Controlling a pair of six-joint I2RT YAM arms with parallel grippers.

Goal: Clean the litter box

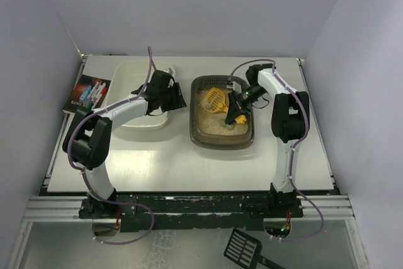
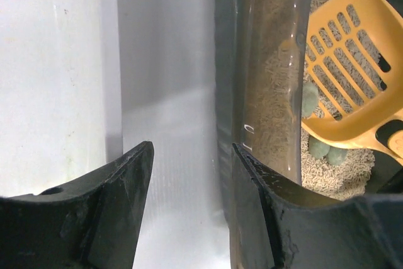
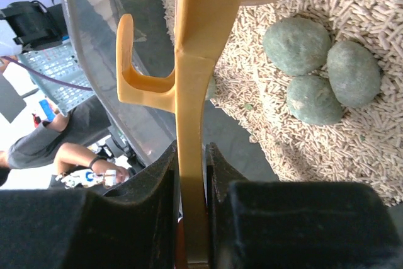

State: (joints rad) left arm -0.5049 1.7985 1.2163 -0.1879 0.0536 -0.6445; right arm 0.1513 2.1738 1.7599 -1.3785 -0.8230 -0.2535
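The litter box (image 1: 200, 131) is a dark translucent tray of beige pellet litter in the middle of the table. Three grey-green lumps (image 3: 318, 70) lie close together on the litter. My right gripper (image 1: 234, 111) (image 3: 192, 155) is inside the box, shut on the handle of a yellow slotted scoop (image 1: 214, 97) (image 3: 189, 92). The scoop head (image 2: 352, 74) is held above the litter just beyond the lumps (image 2: 327, 149). My left gripper (image 1: 178, 101) (image 2: 192, 146) stands open at the box's left wall (image 2: 264, 61), its right finger (image 2: 264, 206) against the rim, with only table between the jaws.
A white plastic tub (image 1: 141, 127) (image 2: 50, 74) stands just left of the litter box, with a narrow strip of table between them. A printed booklet (image 1: 88, 92) lies at the far left. A black scoop (image 1: 242, 247) lies below the table's front rail.
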